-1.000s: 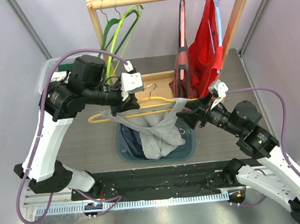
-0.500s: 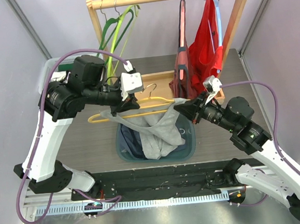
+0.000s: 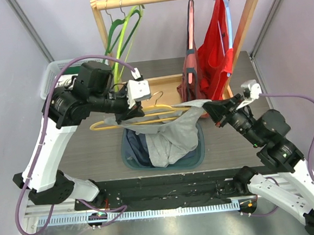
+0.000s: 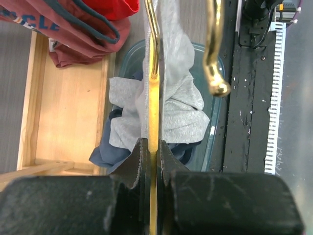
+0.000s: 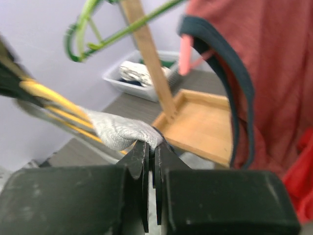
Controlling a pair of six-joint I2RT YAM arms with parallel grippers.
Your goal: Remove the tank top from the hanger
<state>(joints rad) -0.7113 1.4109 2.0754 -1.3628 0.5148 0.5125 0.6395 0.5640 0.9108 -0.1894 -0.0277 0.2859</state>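
Right tool (image 5: 150, 146), pinching a thin fold of the grey fabric tank top (image 3: 174, 131), may slip off if it snags the yellow metal hanger (image 4: 154, 93) the left tool (image 4: 152, 147) clamps.

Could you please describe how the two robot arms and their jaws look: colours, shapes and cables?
The left arm and the right arm look alike: white shells on the lower links, black round joints higher up. A purple cable loops along each, and a small white box sits near each wrist. The jaws are black, blocky at the base, tapering to thin tips.
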